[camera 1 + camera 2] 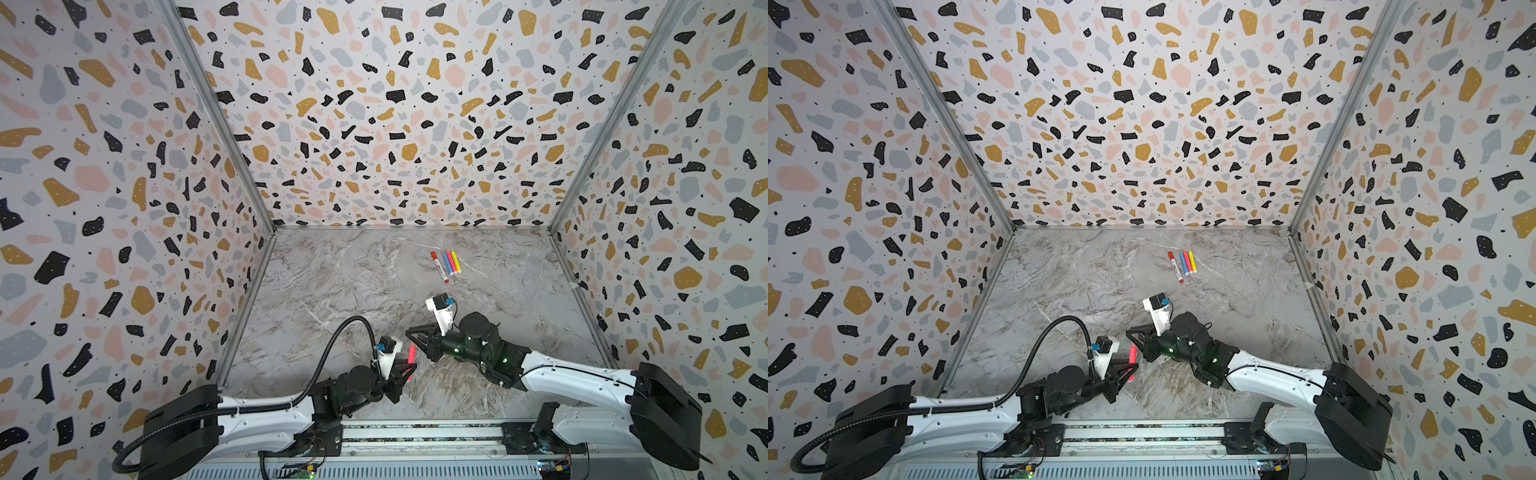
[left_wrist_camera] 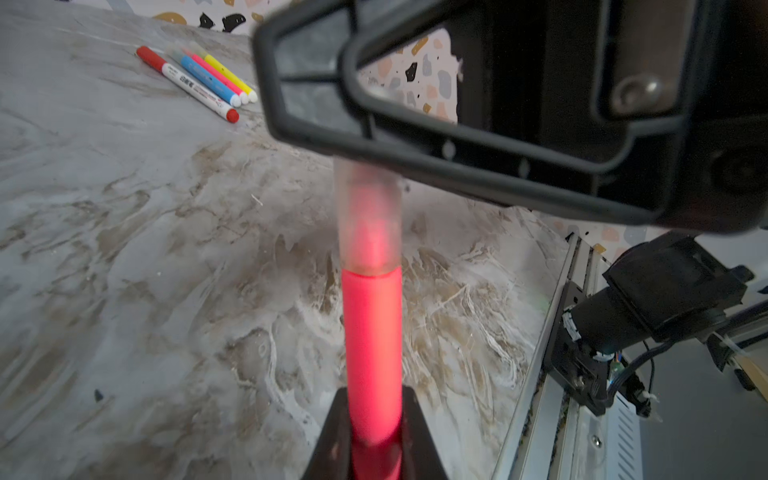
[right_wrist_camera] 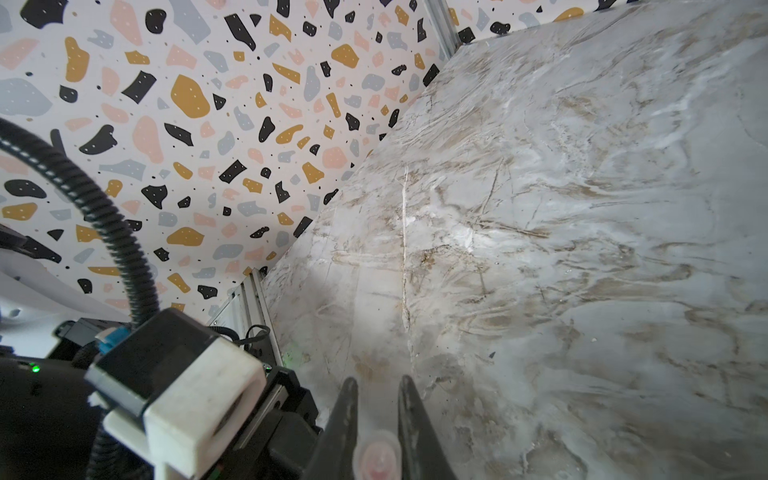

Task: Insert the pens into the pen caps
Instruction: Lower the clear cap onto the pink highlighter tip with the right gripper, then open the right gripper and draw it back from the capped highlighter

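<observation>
Both arms reached inward and low, with the grippers meeting near mid-workspace. Left gripper (image 2: 374, 392) had its jaws clamped on the pen (image 2: 371, 332). Right gripper (image 3: 378, 386) reached across from the right, jaws closed on the cap (image 2: 368, 216).

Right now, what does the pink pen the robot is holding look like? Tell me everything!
The pink pen is a smooth, bright pink plastic stick, held above the marble table. The jaws of the left gripper pinch it around the middle. One end sits inside a see-through cap, which the jaws of the right gripper squeeze.
</observation>
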